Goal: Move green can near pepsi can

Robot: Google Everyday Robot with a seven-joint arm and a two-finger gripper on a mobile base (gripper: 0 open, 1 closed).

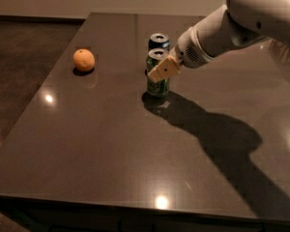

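Note:
The green can (157,83) stands upright near the middle of the dark table (111,149), with pale lettering and a silver top. My gripper (162,71) is shut on its upper half, and one tan finger pad (163,70) shows across the front of the can. The pepsi can (159,41), dark blue with a silver top, stands right behind the green can, a small gap apart. The green can's base is at or just above the tabletop; I cannot tell which.
An orange (83,60) lies on the table to the left of the cans. My white arm (241,28) reaches in from the upper right and casts a long shadow (217,139) across the right half of the table. The table's front edge runs along the bottom.

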